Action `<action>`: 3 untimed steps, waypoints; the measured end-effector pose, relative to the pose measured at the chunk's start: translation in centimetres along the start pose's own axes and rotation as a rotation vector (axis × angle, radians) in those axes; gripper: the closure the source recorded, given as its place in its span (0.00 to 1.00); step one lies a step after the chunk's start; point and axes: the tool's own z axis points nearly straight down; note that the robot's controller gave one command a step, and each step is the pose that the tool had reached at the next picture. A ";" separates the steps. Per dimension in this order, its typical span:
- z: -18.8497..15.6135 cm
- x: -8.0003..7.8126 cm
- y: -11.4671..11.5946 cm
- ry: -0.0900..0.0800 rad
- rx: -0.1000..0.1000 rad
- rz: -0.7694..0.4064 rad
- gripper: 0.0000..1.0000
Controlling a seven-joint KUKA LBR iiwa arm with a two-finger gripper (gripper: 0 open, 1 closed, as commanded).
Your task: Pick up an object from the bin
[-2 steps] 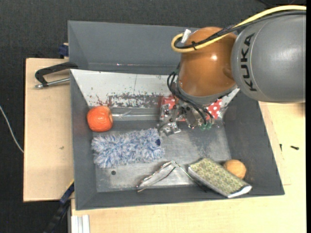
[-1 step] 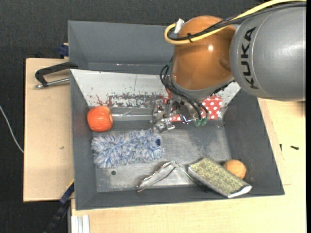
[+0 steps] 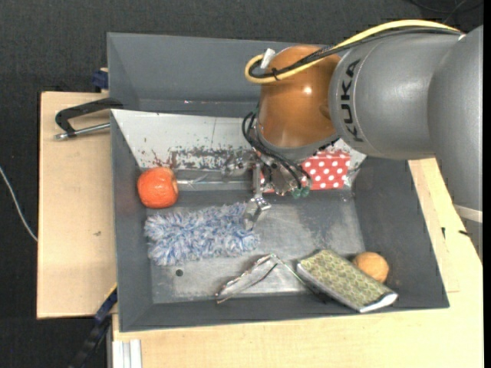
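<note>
I see the hand [image 3: 255, 208] at the right end of a shaggy blue-and-white duster [image 3: 196, 234] lying flat in the middle of the bin [image 3: 330, 225]. I cannot tell whether the hand is spread or pinching.

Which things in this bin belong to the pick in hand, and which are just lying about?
In hand: the gripper; the fluffy blue-and-white mop-like cloth at centre-left, whose right end the gripper is over.
Lying about: round orange ball, left; red white-dotted box, back right; silvery metal clip, front; green patterned pad, front right; small tan ball beside it.
</note>
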 end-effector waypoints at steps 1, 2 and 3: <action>0.0 0.0 0.0 0.000 0.000 0.000 0.00; 5.0 3.1 5.8 0.002 -0.001 -0.371 1.00; 5.0 3.1 5.7 0.003 -0.001 -0.371 1.00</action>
